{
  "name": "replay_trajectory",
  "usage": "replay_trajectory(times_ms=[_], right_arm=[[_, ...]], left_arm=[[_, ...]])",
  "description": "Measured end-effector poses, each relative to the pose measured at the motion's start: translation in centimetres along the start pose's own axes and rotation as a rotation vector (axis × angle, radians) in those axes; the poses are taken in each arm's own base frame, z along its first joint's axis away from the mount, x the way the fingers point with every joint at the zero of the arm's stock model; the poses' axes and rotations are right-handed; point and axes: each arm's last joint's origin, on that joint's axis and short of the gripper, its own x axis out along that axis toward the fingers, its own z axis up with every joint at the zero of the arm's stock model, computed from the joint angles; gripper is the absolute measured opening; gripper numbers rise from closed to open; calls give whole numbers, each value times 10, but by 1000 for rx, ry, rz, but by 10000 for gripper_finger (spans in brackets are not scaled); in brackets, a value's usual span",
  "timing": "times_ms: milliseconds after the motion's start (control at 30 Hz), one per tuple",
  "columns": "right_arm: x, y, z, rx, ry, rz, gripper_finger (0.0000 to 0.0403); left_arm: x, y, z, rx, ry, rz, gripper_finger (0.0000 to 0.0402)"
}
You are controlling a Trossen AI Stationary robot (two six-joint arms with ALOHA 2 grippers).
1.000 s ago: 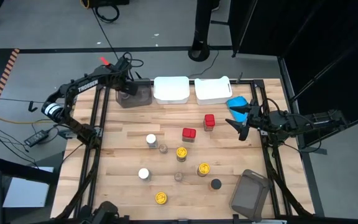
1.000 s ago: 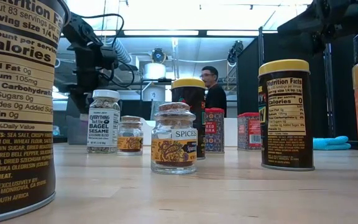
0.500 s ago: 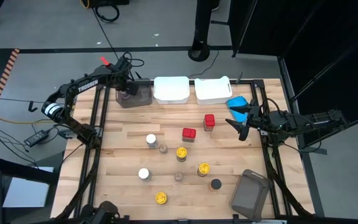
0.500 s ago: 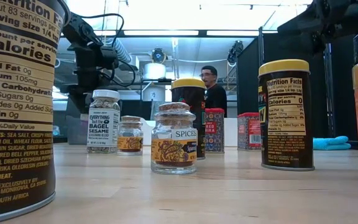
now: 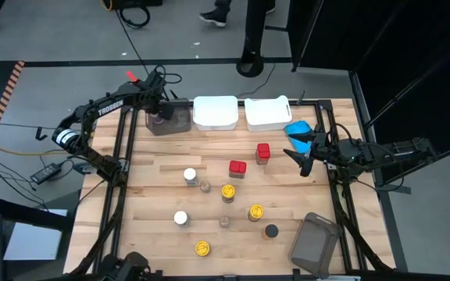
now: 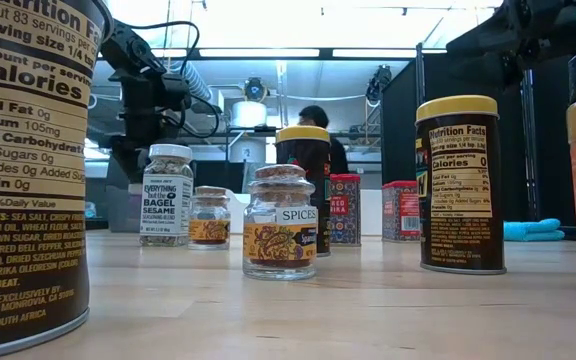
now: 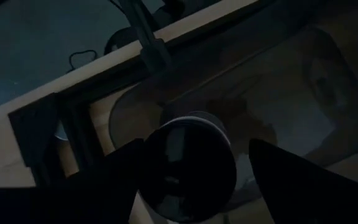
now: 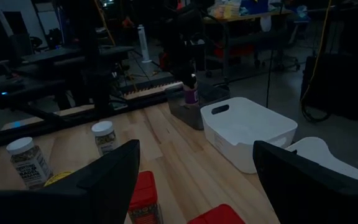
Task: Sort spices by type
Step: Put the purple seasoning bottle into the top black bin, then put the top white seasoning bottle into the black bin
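The left gripper (image 5: 160,115) hangs over the grey bin (image 5: 176,125) at the far left of the table (image 5: 155,195), its jaws opening around a jar (image 7: 190,167) with a dark cap. In the left wrist view that jar sits upright between the 2 fingers (image 7: 114,180), its long axis running straight down toward the bin floor directly beneath the jaws. So the coming move, as I judge it, is a plain drop or short lowering with no sideways shift needed.

The right gripper (image 5: 304,150) waits at the right edge, jaws spread and empty. The 2 red jars (image 5: 249,160) lie just ahead of them, nearer this arm than the left. The yellow-lidded jars (image 5: 228,191) stand farther out, mid-table.
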Motion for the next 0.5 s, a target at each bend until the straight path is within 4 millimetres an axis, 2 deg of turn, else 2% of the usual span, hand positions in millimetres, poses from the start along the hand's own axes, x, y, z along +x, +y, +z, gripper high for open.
replay_trajectory(times_ms=[500], right_arm=[[0, 0, 0, 0, 0, 1, 320]], left_arm=[[0, 1, 0, 69, -1, 28, 296]])
